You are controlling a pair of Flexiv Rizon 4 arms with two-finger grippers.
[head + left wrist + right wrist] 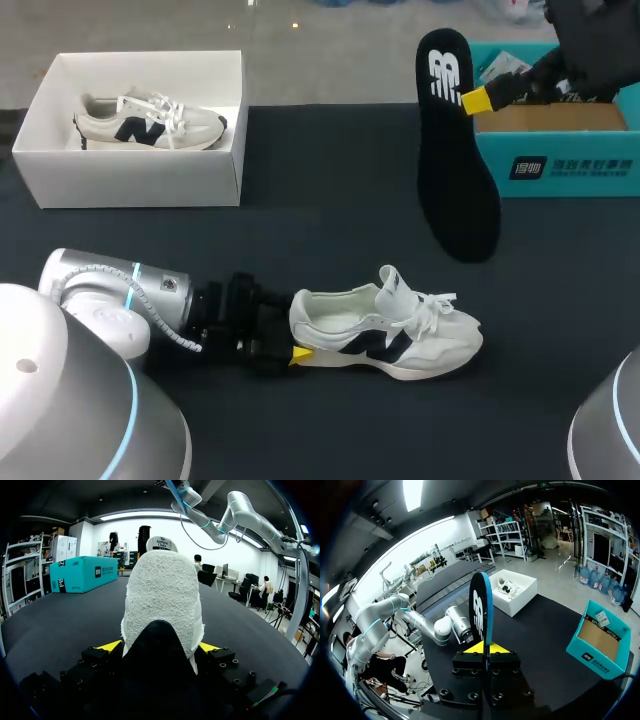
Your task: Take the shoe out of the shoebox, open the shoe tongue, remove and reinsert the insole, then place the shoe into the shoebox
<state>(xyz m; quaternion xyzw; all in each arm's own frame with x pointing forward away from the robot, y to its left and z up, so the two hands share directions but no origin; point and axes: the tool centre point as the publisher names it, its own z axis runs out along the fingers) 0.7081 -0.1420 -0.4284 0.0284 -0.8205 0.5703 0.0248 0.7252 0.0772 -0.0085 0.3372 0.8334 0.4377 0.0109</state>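
Insole (455,150) hangs over the far right worktop (330,230), pinched edge-on in our right fingers (478,99). Our left fingers (111,646) clamp the heel of the shoe (390,335), near centre. On reinsertion it may buckle at the collar or push the shoe loose.

Left arm (100,285) silver-white, glowing blue rings, coiled grey cable — its black gripper (298,340) screw-studded, yellow-tipped

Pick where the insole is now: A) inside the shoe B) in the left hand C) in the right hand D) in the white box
C: the right hand is shut on the insole, while the left hand grips the shoe by its heel.
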